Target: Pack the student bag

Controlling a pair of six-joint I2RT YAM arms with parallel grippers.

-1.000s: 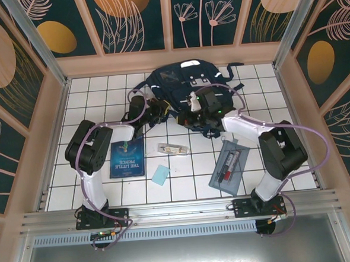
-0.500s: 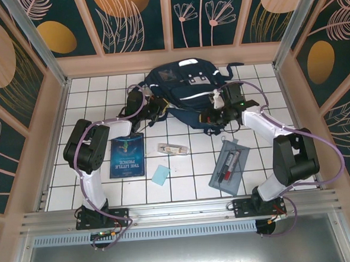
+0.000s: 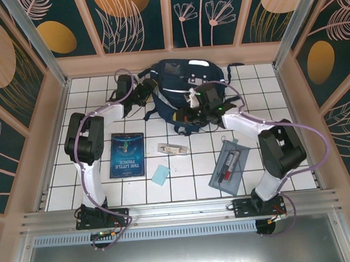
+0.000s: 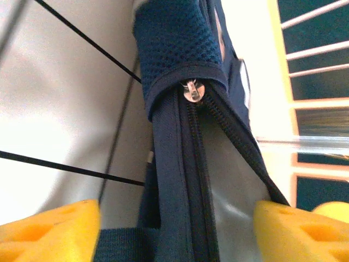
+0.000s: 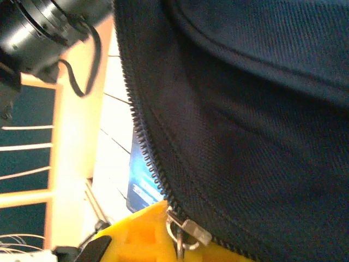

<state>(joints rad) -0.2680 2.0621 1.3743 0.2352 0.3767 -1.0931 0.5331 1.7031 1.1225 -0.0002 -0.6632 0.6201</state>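
While the student bag [image 3: 186, 77] lies at the far middle of the tiled table [image 3: 90, 106], close to the back wall, the job looks to be at the unzipping stage. The book [image 3: 126, 155] and pencil case [image 3: 229, 165] are lying out on the tiles. The right claw [image 3: 184, 114] is clamped on a small metal zip pull [image 5: 188, 233] at the bag's near edge. The left claw [image 3: 150, 97] stands wide at the bag's left side, its yellow fingers [image 4: 49, 232] astride a zipped seam and holding nothing. Next, I reckon, the left must pinch the fabric to steady it while the right draws the pull along the teeth. The bag is soft navy cloth with white stripes, grey patches, a mesh panel and dark straps.
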